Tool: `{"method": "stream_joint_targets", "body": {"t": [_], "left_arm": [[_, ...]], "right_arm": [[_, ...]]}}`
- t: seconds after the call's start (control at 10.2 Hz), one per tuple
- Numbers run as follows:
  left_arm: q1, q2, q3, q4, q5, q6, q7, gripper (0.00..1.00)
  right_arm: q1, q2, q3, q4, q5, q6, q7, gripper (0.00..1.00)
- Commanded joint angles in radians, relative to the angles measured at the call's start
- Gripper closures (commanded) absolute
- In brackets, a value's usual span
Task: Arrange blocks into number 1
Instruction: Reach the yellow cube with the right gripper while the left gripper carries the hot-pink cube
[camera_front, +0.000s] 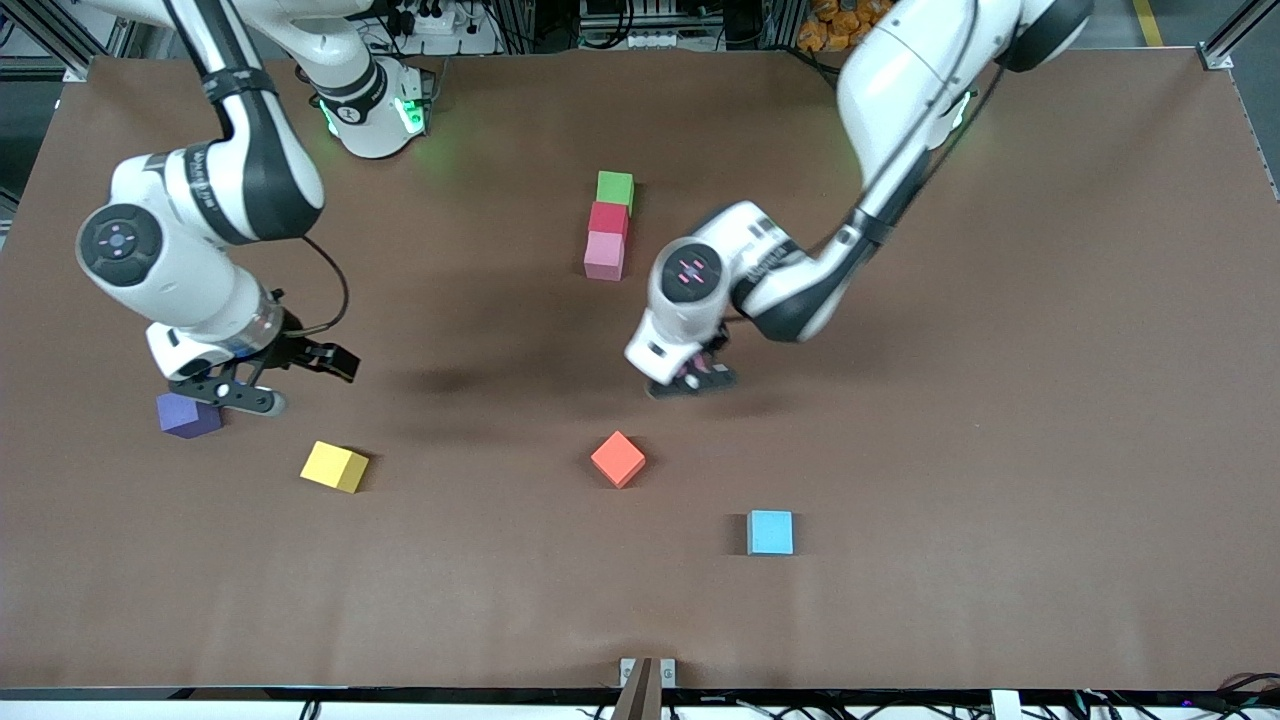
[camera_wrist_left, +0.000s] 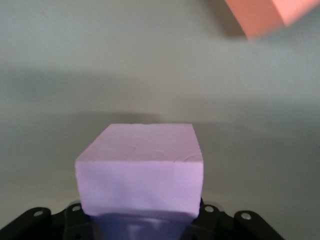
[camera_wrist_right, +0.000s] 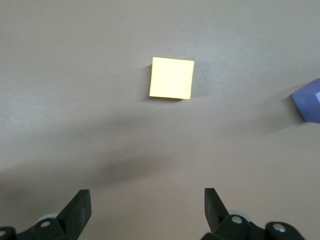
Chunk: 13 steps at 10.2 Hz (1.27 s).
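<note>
Right pincer (camera_front: 285, 375) hangs with its fingers spread wide and nothing between them, high above the counter (camera_front: 1000, 450) at the right arm's end, and partly overlaps the purple block (camera_front: 188, 414) in the front view. Its wrist view shows the two dark fingertips (camera_wrist_right: 80, 207) well apart over bare surface, with the yellow block (camera_wrist_right: 172, 78) lying flat ahead of them and a corner of the purple block at the edge. On the counter, the yellow block sits near the purple one, a little nearer to the front camera and more toward the middle. Three blocks stand in a touching row near the middle: the green block (camera_front: 615, 188) farthest from the front camera, then the red block (camera_front: 608, 217), then a pink block (camera_front: 604, 254). Nearer the front camera lies the orange block (camera_front: 618, 459), turned at an angle. Left pincer (camera_front: 692, 380) is clamped on the second pink block (camera_wrist_left: 142, 167), holding it low over the counter between the row and the orange block. Last comes the light blue block (camera_front: 770, 532), nearest to the front camera of all.
</note>
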Motion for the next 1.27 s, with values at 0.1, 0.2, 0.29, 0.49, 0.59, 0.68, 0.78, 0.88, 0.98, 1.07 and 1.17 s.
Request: {"method": "stream_joint_targets", "body": {"t": [0.1,0.2,0.29,0.49,0.59,0.68,0.78,0.88,0.98,1.07,1.17], "left_arm": [[-0.105,0.042,0.018,0.007,0.020,0.010,0.017,1.00],[-0.120,0.060,0.018,0.029,0.020,0.014,0.037,1.00],[-0.140,0.077,0.018,0.057,0.019,0.014,0.041,1.00],[-0.163,0.090,0.018,0.074,0.017,0.016,0.035,1.00],[-0.177,0.091,0.018,0.074,0.017,0.015,0.031,1.00],[-0.188,0.094,0.018,0.071,0.014,0.016,0.030,1.00],[-0.198,0.097,0.018,0.071,0.014,0.016,0.028,1.00],[-0.200,0.103,0.018,0.073,0.012,0.016,0.028,1.00],[-0.214,0.106,0.018,0.074,0.012,0.019,0.028,1.00],[-0.218,0.111,0.018,0.074,0.012,0.027,0.027,1.00],[-0.222,0.113,0.018,0.073,0.011,0.027,0.028,1.00]], "right_arm": [[-0.028,0.096,-0.022,0.010,-0.006,0.078,-0.022,0.00],[-0.028,0.142,-0.042,0.015,-0.003,0.144,-0.023,0.00],[-0.009,0.209,-0.056,0.042,-0.008,0.198,-0.026,0.00],[0.028,0.281,-0.110,0.098,0.001,0.263,-0.026,0.00],[0.032,0.297,-0.121,0.128,0.002,0.255,-0.026,0.00],[0.040,0.303,-0.134,0.135,0.002,0.255,-0.026,0.00],[0.049,0.318,-0.154,0.153,0.003,0.255,-0.029,0.00],[0.055,0.346,-0.168,0.186,0.011,0.255,-0.025,0.00],[0.063,0.376,-0.180,0.211,0.033,0.260,-0.020,0.00],[0.064,0.403,-0.182,0.234,0.070,0.263,-0.019,0.00],[0.064,0.424,-0.182,0.257,0.072,0.264,-0.019,0.00]]}}
